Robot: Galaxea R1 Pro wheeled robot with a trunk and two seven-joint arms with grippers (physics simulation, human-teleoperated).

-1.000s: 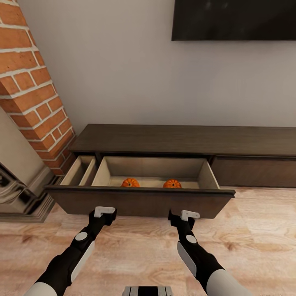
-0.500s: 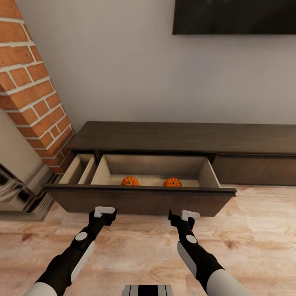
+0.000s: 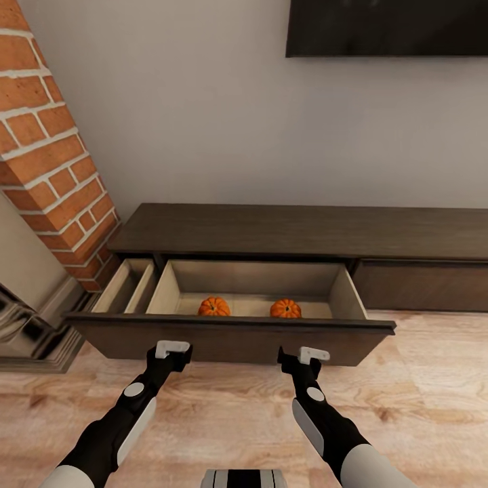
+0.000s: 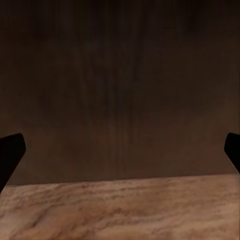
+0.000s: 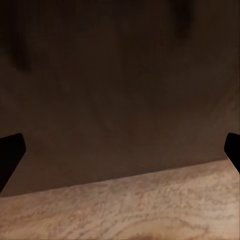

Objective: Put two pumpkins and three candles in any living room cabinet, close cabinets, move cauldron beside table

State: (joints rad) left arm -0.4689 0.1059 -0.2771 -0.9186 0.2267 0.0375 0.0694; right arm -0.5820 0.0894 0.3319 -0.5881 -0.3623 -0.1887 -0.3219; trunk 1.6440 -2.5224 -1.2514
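left pincer: my left gripper (image 3: 173, 349) is parked low, just in front of the pulled-out front; in its own wrist cam the two black fingertips (image 4: 10, 152) sit at opposite edges of the frame, so it's spread wide and carrying nothing
right pincer: same deal with my right gripper (image 3: 313, 354); its black fingertips (image 5: 10, 150) are far apart in its wrist cam, jaws wide, nothing between them; both cams stare at dark wood grain with a strip of plank floor under it
drawer front: the long dark-brown wooden pull-out front (image 3: 230, 335) is fully out, right ahead of both grippers; I can't tell if either one touches it, looks just short to me
cabinet: the long, low dark-brown wooden cabinet (image 3: 298, 230) sits against the pale wall, under the black wall-mounted TV (image 3: 386, 27); the unit to the right looks shut
pumpkins: both small ribbed bright-orange pumpkins are on the pale beige drawer floor; left pumpkin (image 3: 214, 306) and right pumpkin (image 3: 285, 308) sit apart, near the front; I'd call that part done
candles: none that I can make out in the drawer, though the front hides part of the floor; so those probably remain
side stuff: red brick column (image 3: 47, 156) at the left; light wood plank floor (image 3: 420, 379) underneath
left to do: candles in, drawer pushed shut, cauldron moved next to the table; my guess is we're under halfway
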